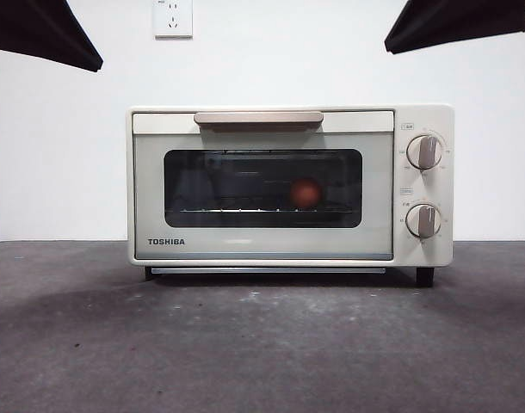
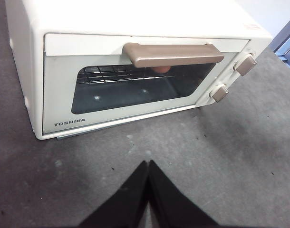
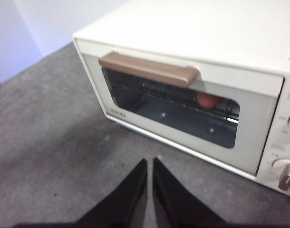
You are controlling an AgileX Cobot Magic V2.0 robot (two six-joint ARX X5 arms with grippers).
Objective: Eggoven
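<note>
A: Where is the egg (image 1: 305,193) sitting?

B: It is resting on the wire rack (image 2: 103,73) inside the TOSHIBA toaster oven (image 1: 290,185), behind the dark glass window (image 1: 262,188), toward the end where the 2 knobs are. The door is closed, flat against the oven's front.

A: And the oven itself?

B: It is standing toward the back edge of the counter (image 1: 262,344), close to the white wall, with its door facing the counter's front edge.

A: What are the arms doing?

B: Both are hanging back above the bare counter in front of the oven, well apart from it. The left gripper (image 2: 148,167) is showing its fingers pressed together, holding nothing. The right gripper (image 3: 149,165) is showing its fingers nearly together with only a thin slit between them, also holding nothing.

A: So what does the next move turn on?

B: I judge it turns on the tan handle (image 1: 258,118). Its long axis is running level across the top of the door, parallel to the counter's front edge. It is lying straight ahead of both pairs of fingers and higher than the counter they are hovering over. Neither arm is looking clearly nearer. The egg is sitting toward the knob end, so the right arm probably has the shorter reach once the door is down.
</note>
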